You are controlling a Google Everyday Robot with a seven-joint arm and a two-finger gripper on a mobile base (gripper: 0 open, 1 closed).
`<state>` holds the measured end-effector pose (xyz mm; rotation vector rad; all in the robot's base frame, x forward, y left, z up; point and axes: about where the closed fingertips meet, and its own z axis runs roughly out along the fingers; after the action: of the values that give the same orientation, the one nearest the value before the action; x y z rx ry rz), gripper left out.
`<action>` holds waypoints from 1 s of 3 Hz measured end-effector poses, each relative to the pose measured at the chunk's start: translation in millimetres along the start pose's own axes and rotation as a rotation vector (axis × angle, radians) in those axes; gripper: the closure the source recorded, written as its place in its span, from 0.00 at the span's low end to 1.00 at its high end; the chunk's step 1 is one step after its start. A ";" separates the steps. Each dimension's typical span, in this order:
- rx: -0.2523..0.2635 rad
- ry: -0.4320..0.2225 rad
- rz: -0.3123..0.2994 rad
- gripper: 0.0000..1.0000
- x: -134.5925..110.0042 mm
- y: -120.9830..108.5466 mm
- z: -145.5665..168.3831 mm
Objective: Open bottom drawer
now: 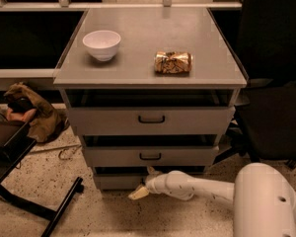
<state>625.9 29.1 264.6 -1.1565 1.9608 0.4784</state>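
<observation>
A grey metal table (148,36) with three drawer fronts is seen from above and in front. The bottom drawer (112,181) is set lowest in the stack, just above the speckled floor (98,214). It is the shortest of the three fronts, and only its left part is shown. Its centre and right part are covered by the robot's white arm (202,185), so its handle cannot be seen.

The pincer (138,193) is held low in front of the bottom drawer, near the middle of its front, with its pale tip pointed down and to the left. The pincer is open, but contact with the drawer cannot be confirmed. The arm is stretched in from the lower right, where the robot's rounded white body (266,201) is seen.

Above, the middle drawer (187,157) and the top drawer (197,121) are each marked by a dark loop handle at centre.

On the table top, a white bowl (102,44) is placed at the left, and what appears to be a crushed gold-brown can (173,62) is laid on its side to the right, well apart from the bowl.

A brown cloth (32,113) is heaped on the floor at the left, and a black chair (274,107) is placed at the right.
</observation>
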 end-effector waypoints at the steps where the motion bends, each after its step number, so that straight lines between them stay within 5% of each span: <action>1: 0.009 0.026 -0.004 0.00 3.2 -8.2 11.1; 3: 0.000 0.091 0.040 0.00 28.0 -16.3 35.0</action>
<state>647.8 28.1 222.2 -1.1593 2.0652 0.4529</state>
